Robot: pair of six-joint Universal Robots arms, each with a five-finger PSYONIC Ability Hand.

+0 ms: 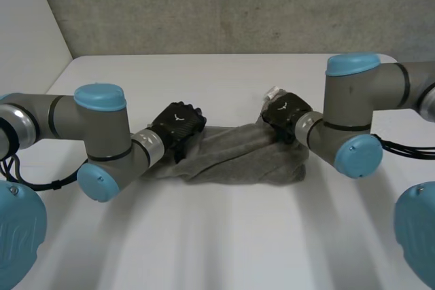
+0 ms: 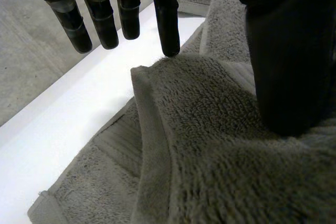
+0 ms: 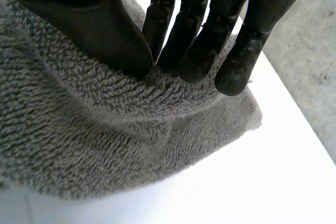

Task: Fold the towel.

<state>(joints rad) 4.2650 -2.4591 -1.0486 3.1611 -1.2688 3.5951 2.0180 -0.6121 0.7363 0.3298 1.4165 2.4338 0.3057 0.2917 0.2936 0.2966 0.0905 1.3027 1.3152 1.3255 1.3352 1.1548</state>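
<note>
A grey towel (image 1: 234,157) lies bunched in a long heap across the middle of the white table (image 1: 224,79). My left hand (image 1: 178,127) rests on the towel's left end. In the left wrist view its fingers (image 2: 167,14) are straight and spread above a folded edge of the towel (image 2: 210,129), and the thumb (image 2: 289,51) presses down on the cloth. My right hand (image 1: 285,117) is at the towel's right end. In the right wrist view its fingers (image 3: 197,30) and thumb (image 3: 100,24) pinch a ridge of the towel (image 3: 105,124) between them.
A small white tag (image 1: 274,92) sticks out by my right hand. Bare white table (image 1: 224,236) stretches in front of the towel and behind it. A grey wall (image 1: 224,5) stands past the table's far edge.
</note>
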